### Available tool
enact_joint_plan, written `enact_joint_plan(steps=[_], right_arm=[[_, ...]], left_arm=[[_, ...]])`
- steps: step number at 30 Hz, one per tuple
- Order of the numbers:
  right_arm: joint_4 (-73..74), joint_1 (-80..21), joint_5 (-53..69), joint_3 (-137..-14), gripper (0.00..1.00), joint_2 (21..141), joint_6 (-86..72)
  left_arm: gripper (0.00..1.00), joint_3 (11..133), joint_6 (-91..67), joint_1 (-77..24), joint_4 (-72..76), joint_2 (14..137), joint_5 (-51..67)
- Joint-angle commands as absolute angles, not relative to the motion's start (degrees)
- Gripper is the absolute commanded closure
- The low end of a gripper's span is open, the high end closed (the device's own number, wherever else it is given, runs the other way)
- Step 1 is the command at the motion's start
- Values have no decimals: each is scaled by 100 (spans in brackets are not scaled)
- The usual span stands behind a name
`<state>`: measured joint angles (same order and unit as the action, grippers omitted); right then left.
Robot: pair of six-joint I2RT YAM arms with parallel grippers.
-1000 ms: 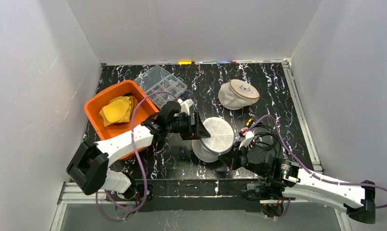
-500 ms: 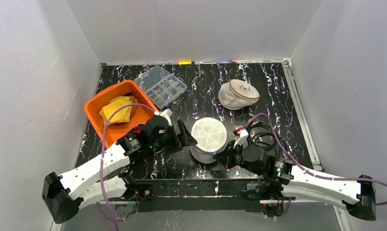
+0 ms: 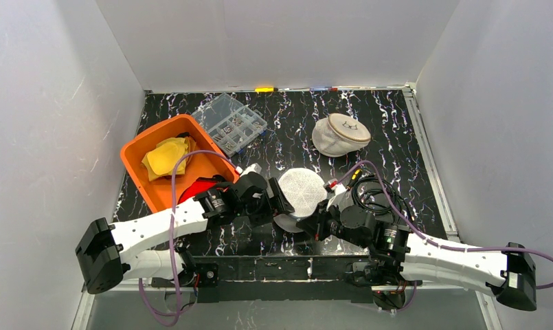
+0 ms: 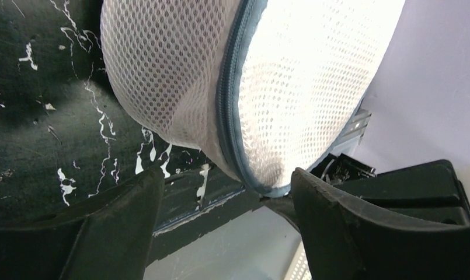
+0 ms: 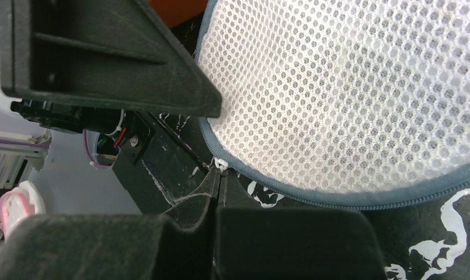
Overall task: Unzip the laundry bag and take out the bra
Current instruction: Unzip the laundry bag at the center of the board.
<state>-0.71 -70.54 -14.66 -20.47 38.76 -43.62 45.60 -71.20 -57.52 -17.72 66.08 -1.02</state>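
1. Nearest the bases, the right gripper is low at the front of the table. Its fingers are pinched tight together, with a small white tab nipped at their tips.
2. That tab sits right on the grey zip running round the laundry bag, the round white mesh one. The bag is propped up on edge near the table's front middle, between the two grippers.
3. The left gripper comes in from the left with its fingers spread wide. The bag's lower rim bulges just above the gap between them. Whether either finger touches the mesh, I cannot tell.
4. On the left wrist camera, the stretch of zip in view is closed, tooth to tooth. No bra can be made out through the mesh.
5. Further back on the left there's an orange bin with a yellow cloth inside.
6. Just behind the bin sits a clear parts box.
7. At the back, just right of the middle, a second mesh bag lies well apart from the action.
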Motion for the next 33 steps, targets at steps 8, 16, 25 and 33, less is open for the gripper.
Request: enact_joint_plan(steps=[8, 16, 25, 33], right_arm=[[-477, -7084, -1369, -2124, 99, 3800, -4436], [-268, -7083, -1389, -2079, 99, 3658, -4456], [444, -7084, -1776, -2226, 99, 3192, -4392], [1525, -7080, -2368, -2722, 99, 2787, -4074]], left_arm=[[35, 4825, -7277, -5772, -1629, 6794, -908], [63, 4942, -7134, -5725, -1620, 6971, -1058], [100, 4966, -6964, -5553, -1758, 6790, -1100], [100, 5186, -6185, -5097, -1573, 6634, -236]])
